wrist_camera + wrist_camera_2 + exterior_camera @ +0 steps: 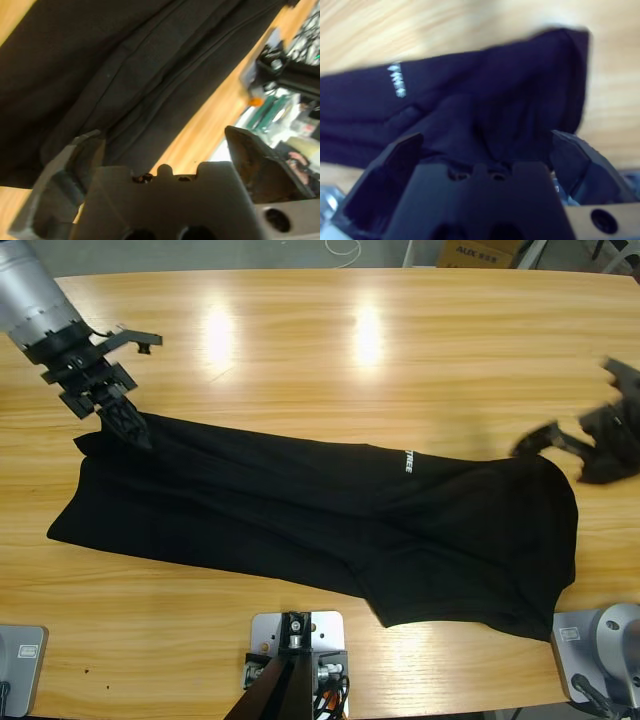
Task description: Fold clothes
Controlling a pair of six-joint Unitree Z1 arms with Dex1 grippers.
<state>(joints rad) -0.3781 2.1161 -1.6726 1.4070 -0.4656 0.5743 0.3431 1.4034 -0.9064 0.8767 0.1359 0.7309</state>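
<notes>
Trousers lie flat on bench (300, 330), long axis left-right, already a narrow band. Left pincer (118, 380) at trousers' upper-left corner, jaws spread, one tip at cloth edge, nothing gripped. Right pincer (585, 445) jaws apart, empty, just beside right end

Overhead view; wrists close above trousers (300, 510)
</notes>
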